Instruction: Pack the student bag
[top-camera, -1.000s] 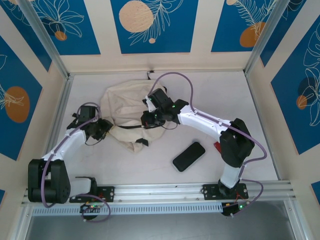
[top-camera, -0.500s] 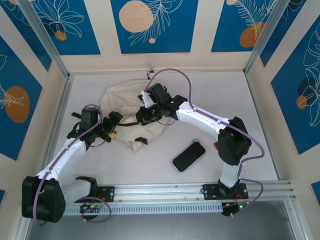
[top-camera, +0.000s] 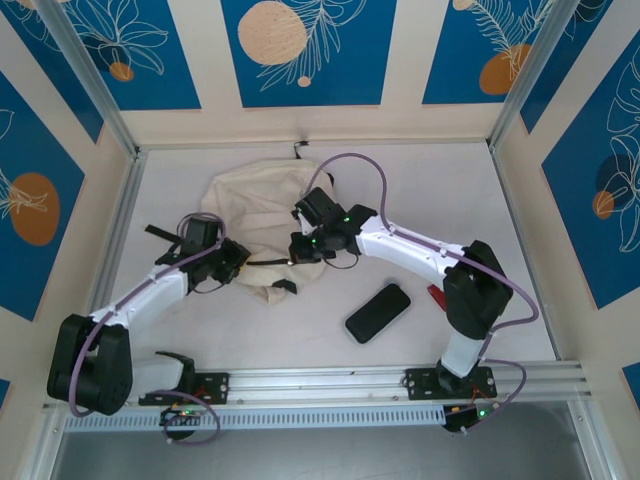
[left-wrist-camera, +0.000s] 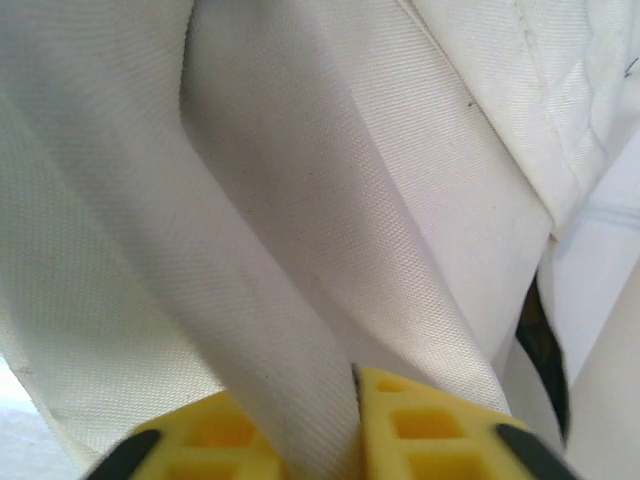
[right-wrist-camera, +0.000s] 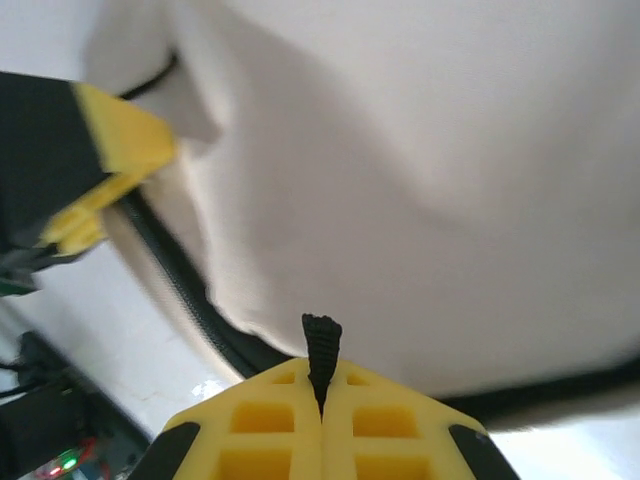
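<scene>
The student bag (top-camera: 252, 205) lies crumpled at the middle-left of the table, cream fabric with black zipper trim. At its near left edge my left gripper (top-camera: 236, 262) is shut on it. In the left wrist view the yellow pads (left-wrist-camera: 420, 430) of that gripper (left-wrist-camera: 345, 425) pinch a fold of the cream fabric (left-wrist-camera: 300, 300). My right gripper (top-camera: 300, 248) sits at the bag's near right edge. In the right wrist view this gripper (right-wrist-camera: 322, 400) is shut on a black zipper pull tab (right-wrist-camera: 322, 340), beside the black zipper line (right-wrist-camera: 190, 300).
On the table right of the bag lies a black phone (top-camera: 378, 312). A small red item (top-camera: 436, 296) shows beside the right arm. A black strap (top-camera: 160, 232) trails left of the bag. The left gripper's yellow finger (right-wrist-camera: 115, 150) shows close by in the right wrist view.
The left gripper moved right to the bag's edge, opened wide, then shut on a fold of fabric. The right gripper shifted a little toward the near side, still shut on the pull tab.
</scene>
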